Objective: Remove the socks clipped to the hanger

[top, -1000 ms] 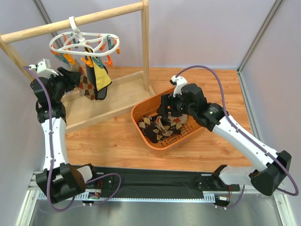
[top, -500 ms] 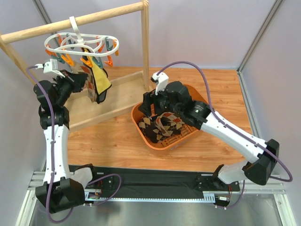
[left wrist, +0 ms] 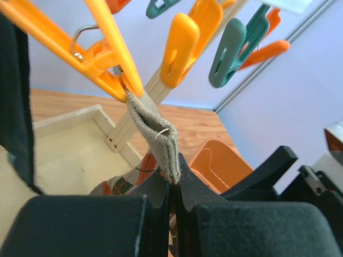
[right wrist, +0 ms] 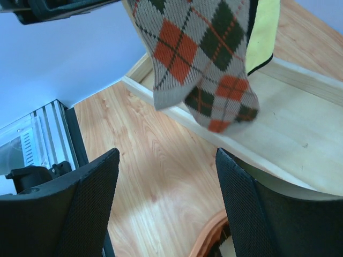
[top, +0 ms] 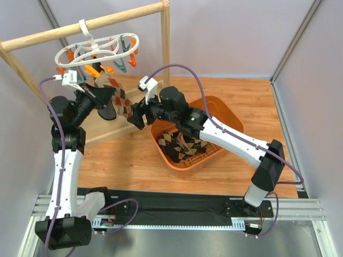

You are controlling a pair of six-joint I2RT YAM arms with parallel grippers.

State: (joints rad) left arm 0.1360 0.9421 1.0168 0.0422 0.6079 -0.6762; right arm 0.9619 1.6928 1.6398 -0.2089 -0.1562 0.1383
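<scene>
Argyle sock [right wrist: 197, 59] is hanging from an orange clip [left wrist: 114, 56] on the hanger [top: 99, 48], left gripper [left wrist: 172, 194] pinching its cuff tight to tug it free (right gripper [right wrist: 168, 179] is gaping empty near the toe, probably waiting to carry it to the basket [top: 227, 111]).

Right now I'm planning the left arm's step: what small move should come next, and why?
Probably pull the left claw down and away from the hanger: it is shut on the cuff of the argyle sock, which the orange clip pinches. The open right claw faces the toe.
</scene>
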